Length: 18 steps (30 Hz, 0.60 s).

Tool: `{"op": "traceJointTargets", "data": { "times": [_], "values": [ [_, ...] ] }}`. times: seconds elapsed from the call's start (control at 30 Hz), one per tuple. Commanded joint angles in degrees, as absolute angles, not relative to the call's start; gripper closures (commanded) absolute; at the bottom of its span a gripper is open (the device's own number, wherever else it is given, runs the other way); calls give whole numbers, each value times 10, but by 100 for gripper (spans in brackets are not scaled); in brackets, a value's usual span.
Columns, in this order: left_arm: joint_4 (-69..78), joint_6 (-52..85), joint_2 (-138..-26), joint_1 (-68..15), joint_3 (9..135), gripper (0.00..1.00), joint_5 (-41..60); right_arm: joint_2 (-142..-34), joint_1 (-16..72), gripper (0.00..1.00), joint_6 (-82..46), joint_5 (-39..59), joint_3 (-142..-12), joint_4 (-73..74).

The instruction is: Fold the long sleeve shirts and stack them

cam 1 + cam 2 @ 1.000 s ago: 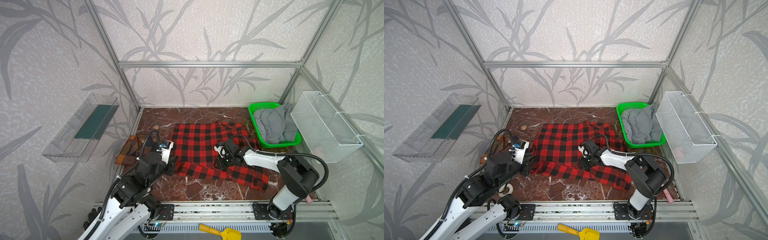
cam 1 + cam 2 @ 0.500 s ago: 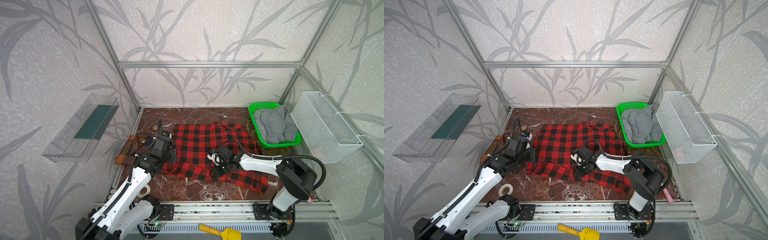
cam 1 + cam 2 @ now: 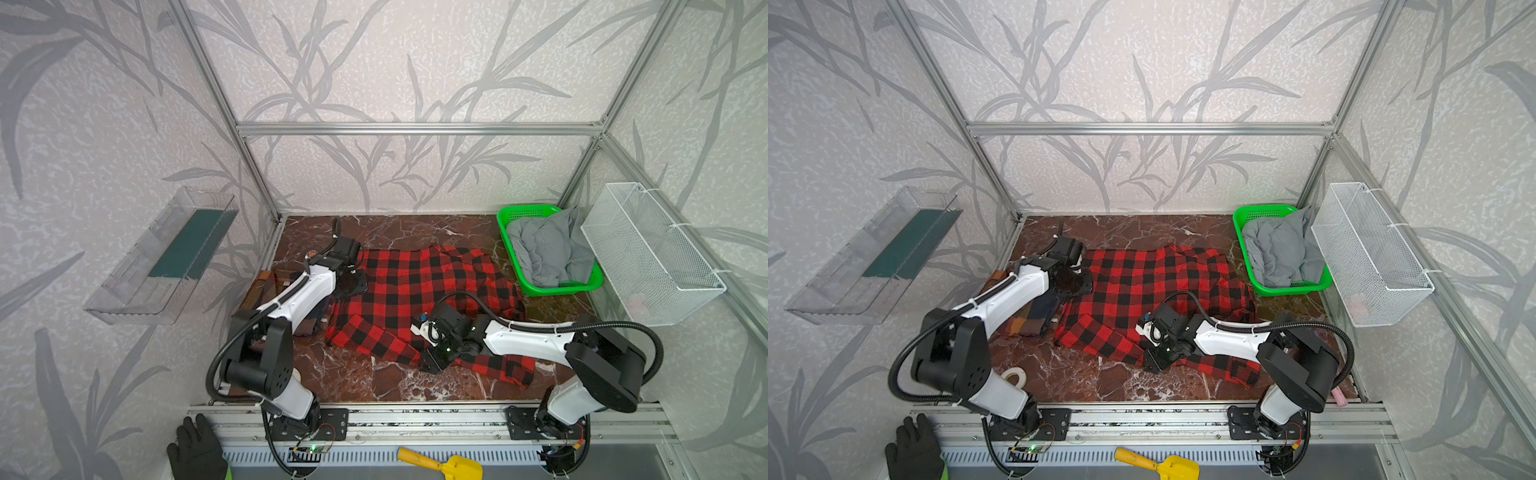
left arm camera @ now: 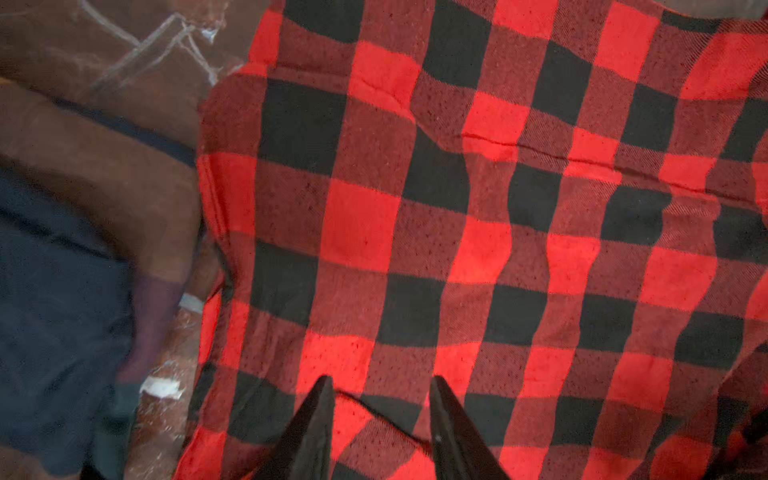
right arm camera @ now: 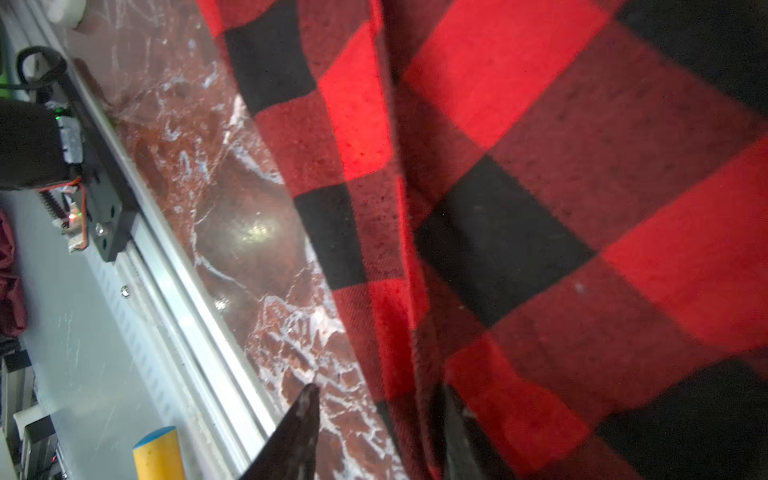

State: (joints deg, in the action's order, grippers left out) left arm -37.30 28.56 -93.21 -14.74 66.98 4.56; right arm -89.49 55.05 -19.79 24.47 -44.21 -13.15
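Green basket [image 3: 524,213] of grey cloth [image 3: 548,249] sits just beside the red-and-black shirt [image 3: 415,286].

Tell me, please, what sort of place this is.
Probably a robot test cell: an aluminium frame encloses a marble-look table, and the left arm and right arm are bolted to its front rail.

Left end effector [image 4: 380,381], fingertips [image 4: 318,428] apart, over rumpled red-and-black check shirt [image 4: 457,208]; blurred brown-and-navy plaid shirt [image 4: 62,257] beside it
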Motion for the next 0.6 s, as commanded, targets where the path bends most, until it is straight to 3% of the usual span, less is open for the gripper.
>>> {"op": "traceJointTargets", "data": {
  "times": [0.0,0.43,0.57],
  "values": [
    [-416,294,-962,-141,700,60,47,-859,593,54,-185,254,-443,-138],
    [-402,316,-1041,-97,724,60,90,-896,761,45,-118,165,-512,-225],
    [-391,318,-1040,-91,712,60,101,-891,765,43,-107,153,-523,-220]
  ]
}}
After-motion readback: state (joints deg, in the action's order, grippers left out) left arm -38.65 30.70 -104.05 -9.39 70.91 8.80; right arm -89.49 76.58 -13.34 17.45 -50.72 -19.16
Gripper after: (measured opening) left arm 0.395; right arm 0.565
